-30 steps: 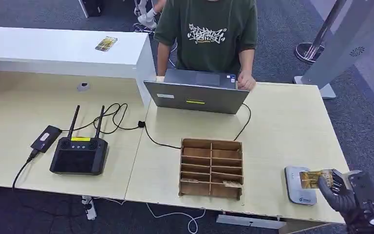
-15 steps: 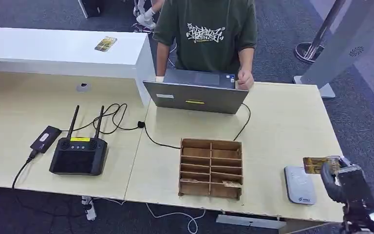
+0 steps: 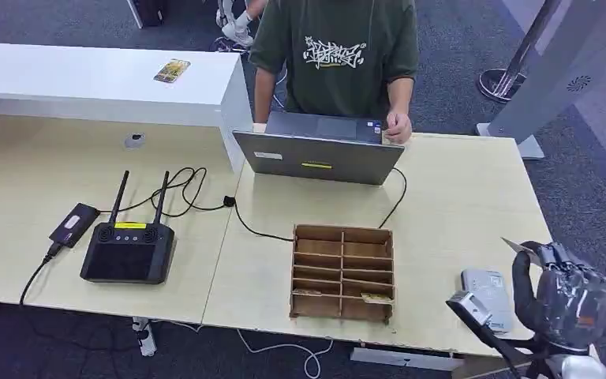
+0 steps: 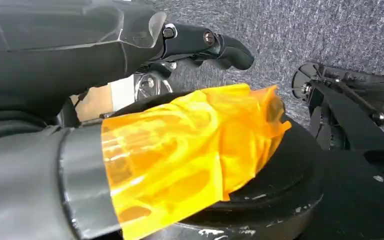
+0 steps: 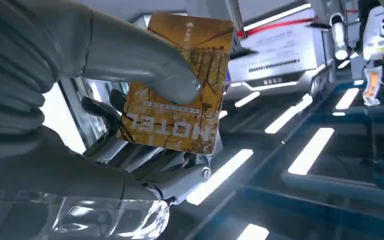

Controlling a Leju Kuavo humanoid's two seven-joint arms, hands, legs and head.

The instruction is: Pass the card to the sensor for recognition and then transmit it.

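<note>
Card [image 5: 180, 85] position has changed: a second ago it was held flat over the sensor [image 3: 489, 298], half a second ago it was lifted just beyond the sensor's far edge, and now it has been raised clear and turned so that in the head view only a thin pale corner [image 3: 514, 244] is seen above the right hand [image 3: 556, 292]. The hand has been rotated as well; its back is now presented to the head camera and the wrist is tipped upward.

In the right wrist view the card is seen pinched between the thick grey thumb [image 5: 145, 65] and the darker fingers [image 5: 125, 145] behind it, its printed gold face turned to the camera against ceiling lights. The grip is judged firm, with the card clamped near its middle.

Sensor is left lying on the table [image 3: 458, 197] near the front right corner, beside the wooden divider tray [image 3: 342, 272], partly hidden in the head view by the right hand's wrist camera mount.

Meaning for the task: the recognition pass is judged complete, and the lift and turn are read as the start of the handover. The person [image 3: 335, 55] is occupied at the laptop [image 3: 319, 156] across the table, well apart from the card; no hand has been extended to receive it.

Left hand [image 4: 80, 75] is seen in its wrist view hanging low over grey carpet, with nothing visibly held; whether its fingers are spread or curled cannot be told.
</note>
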